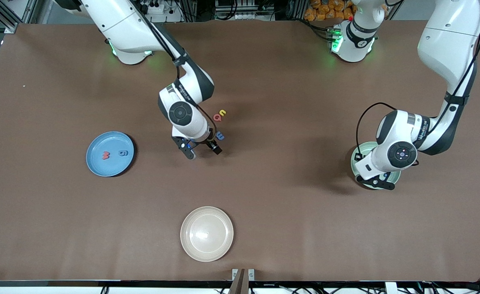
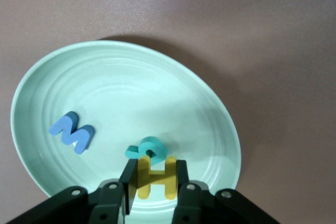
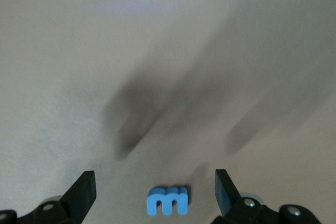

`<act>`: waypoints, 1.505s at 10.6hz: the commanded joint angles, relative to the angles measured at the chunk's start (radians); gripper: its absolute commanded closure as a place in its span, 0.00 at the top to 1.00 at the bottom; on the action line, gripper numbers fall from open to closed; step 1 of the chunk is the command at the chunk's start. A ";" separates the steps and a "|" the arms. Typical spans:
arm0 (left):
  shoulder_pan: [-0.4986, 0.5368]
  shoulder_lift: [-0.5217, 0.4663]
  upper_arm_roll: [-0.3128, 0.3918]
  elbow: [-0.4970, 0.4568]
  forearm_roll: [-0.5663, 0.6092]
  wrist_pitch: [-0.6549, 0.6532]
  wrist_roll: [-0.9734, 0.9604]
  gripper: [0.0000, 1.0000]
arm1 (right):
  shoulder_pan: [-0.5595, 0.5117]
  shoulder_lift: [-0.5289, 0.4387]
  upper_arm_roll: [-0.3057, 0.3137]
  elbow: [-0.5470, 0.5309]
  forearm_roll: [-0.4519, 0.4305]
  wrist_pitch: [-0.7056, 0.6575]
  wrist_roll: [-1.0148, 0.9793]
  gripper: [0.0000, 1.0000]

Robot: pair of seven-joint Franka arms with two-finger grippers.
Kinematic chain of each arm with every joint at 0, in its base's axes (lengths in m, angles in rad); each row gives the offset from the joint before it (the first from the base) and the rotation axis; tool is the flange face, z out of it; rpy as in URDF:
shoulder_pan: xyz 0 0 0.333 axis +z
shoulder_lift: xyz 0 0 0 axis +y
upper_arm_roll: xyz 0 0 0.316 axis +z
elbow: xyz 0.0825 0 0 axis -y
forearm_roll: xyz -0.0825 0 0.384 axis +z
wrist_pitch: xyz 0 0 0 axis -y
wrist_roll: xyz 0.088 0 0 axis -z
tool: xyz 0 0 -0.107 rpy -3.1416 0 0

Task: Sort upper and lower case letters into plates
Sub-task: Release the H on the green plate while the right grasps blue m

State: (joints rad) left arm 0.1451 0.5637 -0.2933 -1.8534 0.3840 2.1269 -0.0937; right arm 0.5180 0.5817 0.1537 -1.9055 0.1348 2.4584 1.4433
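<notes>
Brown tabletop (image 1: 264, 183): left gripper (image 2: 153, 184) hangs over mint plate (image 2: 105, 82), pinching yellow H (image 2: 155, 181) above teal letter (image 2: 147, 148) and blue M (image 2: 72, 132). Right gripper (image 3: 155, 192), jaws spread, points down over blue m (image 3: 168, 201) mid-table.

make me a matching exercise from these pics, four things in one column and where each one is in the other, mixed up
Things:
1. yellow H
2. blue M
3. small blue m
4. red letter

Places:
A. lying in the blue plate
B. on the bare table between the open right gripper fingers
C. pinched in the shut left gripper
D. lying in the mint green plate

Pairs: 1-C, 2-D, 3-B, 4-A
</notes>
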 commanded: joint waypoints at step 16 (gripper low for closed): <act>-0.119 -0.301 -0.190 0.014 -0.050 -0.010 -0.001 1.00 | 0.034 0.035 0.037 -0.056 0.003 0.122 0.091 0.46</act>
State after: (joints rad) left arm 0.0169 0.2815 -0.4830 -1.8187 0.3577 2.1186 -0.0987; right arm 0.5501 0.6123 0.1852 -1.9493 0.1348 2.5716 1.5189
